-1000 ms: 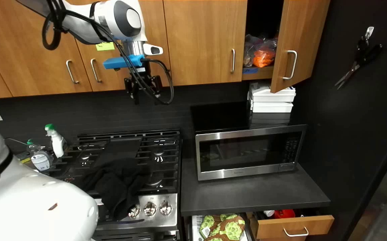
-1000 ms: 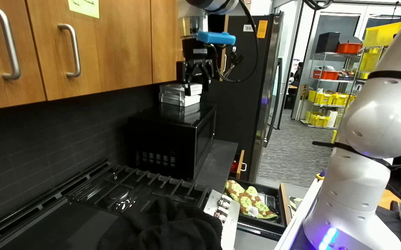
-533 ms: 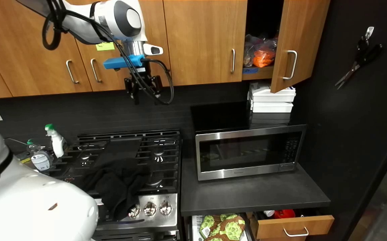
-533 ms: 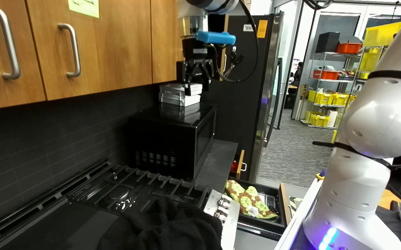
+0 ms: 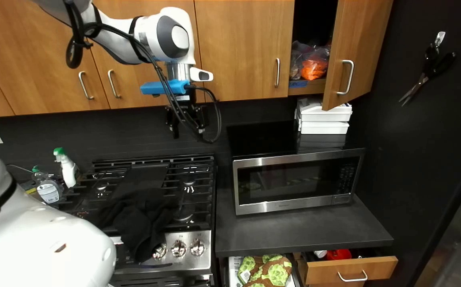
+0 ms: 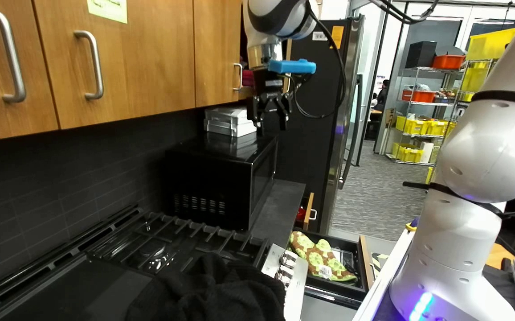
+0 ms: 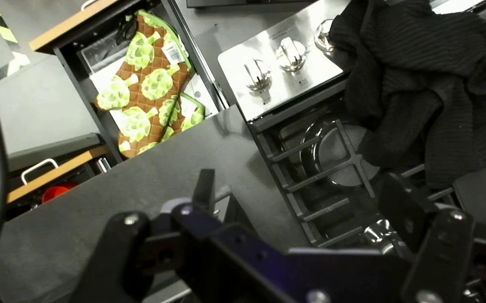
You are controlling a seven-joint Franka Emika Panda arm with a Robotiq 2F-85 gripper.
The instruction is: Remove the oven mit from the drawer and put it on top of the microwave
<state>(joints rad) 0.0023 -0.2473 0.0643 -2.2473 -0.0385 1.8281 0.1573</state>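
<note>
1. While hovering well above counter [image 5: 302, 233], holds end effector [image 6: 271, 126] with jaws spread apart.
2. Has mit [image 7: 150, 84] lying inside pulled-out drawer [image 7: 72, 24], just beside stove [image 5: 146, 175].
3. Has white boxes [image 5: 324, 116] stacked atop microwave [image 5: 298, 181].

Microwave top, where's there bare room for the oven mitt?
In an exterior view, the microwave top looks bare left of the stacked white boxes, with a strip between them and the front edge. Rear right is crowded, boxes partly behind the open cabinet door.
</note>
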